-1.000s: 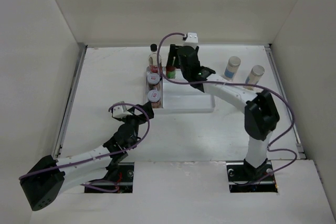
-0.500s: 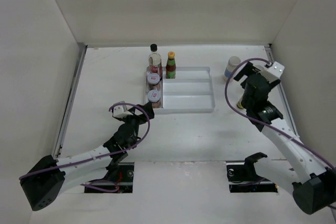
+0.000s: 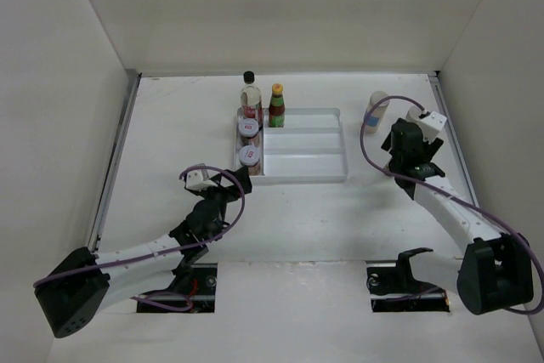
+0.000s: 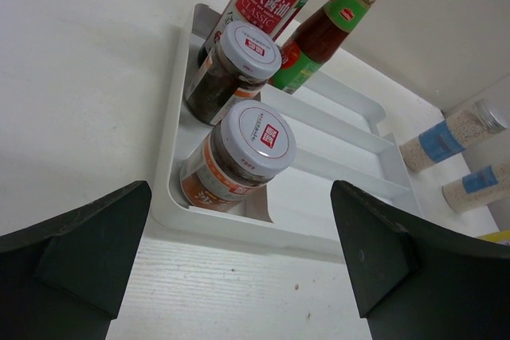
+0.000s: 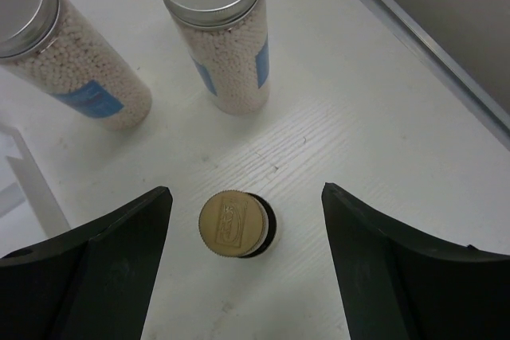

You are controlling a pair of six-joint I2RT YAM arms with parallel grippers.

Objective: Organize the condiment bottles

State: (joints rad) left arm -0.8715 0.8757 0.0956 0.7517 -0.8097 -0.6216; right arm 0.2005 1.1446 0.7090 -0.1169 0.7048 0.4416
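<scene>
The white stepped tray (image 3: pixel 306 149) holds a clear black-capped bottle (image 3: pixel 249 93), a dark yellow-capped bottle (image 3: pixel 277 105) and two red-labelled jars (image 3: pixel 247 128) (image 3: pixel 249 155) along its left side. They also show in the left wrist view: near jar (image 4: pixel 239 161), far jar (image 4: pixel 235 69). My left gripper (image 3: pixel 223 183) (image 4: pixel 241 197) is open and empty just in front of the tray's near left corner. My right gripper (image 3: pixel 399 159) (image 5: pixel 246 190) is open above another upright yellow-capped bottle (image 5: pixel 232 223), its fingers on either side and apart from it. Two silver-lidded shakers (image 5: pixel 219 33) (image 5: pixel 68 61) stand just beyond.
One shaker (image 3: pixel 376 108) shows in the top view; the other is hidden behind my right arm. The table's right rail (image 5: pixel 430 61) runs close past the shakers. The tray's middle and right steps (image 3: pixel 314 138) hold nothing.
My right arm has swung from the tray's back left corner to the right side of the table and now hovers over the yellow-capped bottle. The left arm has barely moved.
</scene>
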